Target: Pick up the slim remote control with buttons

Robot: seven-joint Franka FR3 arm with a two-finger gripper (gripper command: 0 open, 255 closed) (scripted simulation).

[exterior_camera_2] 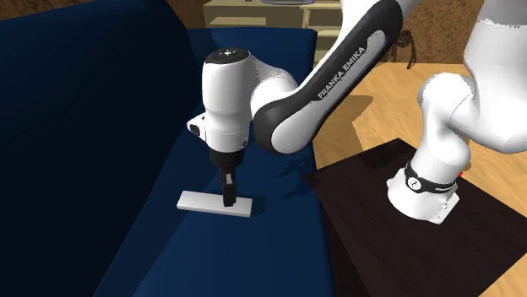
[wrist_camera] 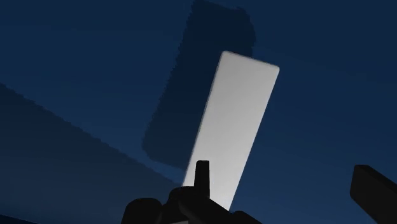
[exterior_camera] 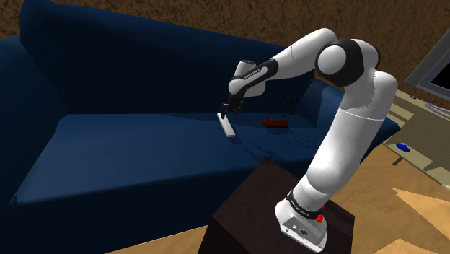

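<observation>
Gripper [wrist_camera: 280, 168] is spread. In the wrist view I see two black fingers [wrist_camera: 202, 175] well apart, nothing pinched between them. One finger sits over the near end of the remote [wrist_camera: 232, 124]. The other is off to the side, over bare sofa [wrist_camera: 76, 63] seat. I can't tell whether that first finger touches the slab or just hangs over it.

Second exterior view: gripper [exterior_camera_2: 226, 196] points straight down at the remote [exterior_camera_2: 203, 202], fingertips over the half toward that view's right. The remote lies flat on the sofa [exterior_camera_2: 127, 101] seat, with the stand [exterior_camera_2: 397, 253] off to the view's right.

Shoulder view: gripper [exterior_camera: 226, 110] is just above the remote [exterior_camera: 228, 127], roughly mid-seat on the sofa [exterior_camera: 130, 151], up and left of the stand [exterior_camera: 245, 209].

The remote renders as a plain light grey slab, long and narrow. I can't make out buttons on it.

Counts:
- one remote
- one gripper with two fingers
- one dark blue sofa
- one dark stand
- one small red item [exterior_camera: 275, 123] on the seat, to the shoulder view's right of the remote and apart from it
- one small blue item [exterior_camera: 403, 148] on a beige unit [exterior_camera: 429, 130] past the sofa's end
</observation>
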